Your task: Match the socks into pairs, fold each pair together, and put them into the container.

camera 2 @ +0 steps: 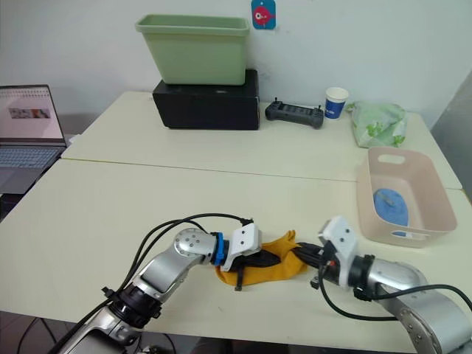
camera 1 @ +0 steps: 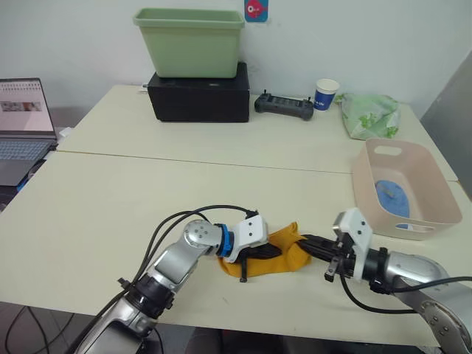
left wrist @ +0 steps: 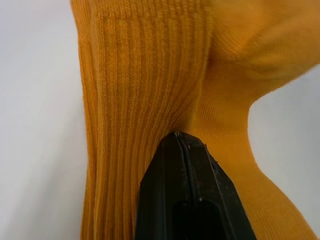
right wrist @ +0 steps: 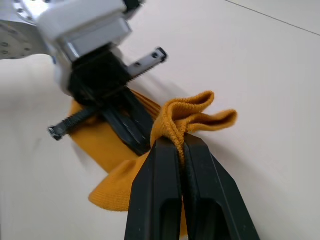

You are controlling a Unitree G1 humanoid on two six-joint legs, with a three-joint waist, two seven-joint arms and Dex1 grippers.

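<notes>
Both end effectors pinch ribbed mustard socks (camera 1: 284, 251) | left (camera 1: 259, 254) | right (camera 1: 308, 242)

A: Back of the counter (camera 1: 147, 192)?
B: Light green tub (camera 1: 190, 42) on a black box (camera 1: 199, 96); black handheld controller (camera 1: 284, 107); blue-and-white paper cup (camera 1: 325, 94); green-patterned plastic bag (camera 1: 370, 115).
A: Far left?
B: Open laptop (camera 1: 23, 125), screen lit. Red-and-blue sticker (camera 1: 256, 9) on the wall.

Laptop (camera 1: 26, 125) cut by frame edge; blue sock (camera 1: 392, 198) partly behind container (camera 1: 435, 214) wall (pair count unclear)
</notes>
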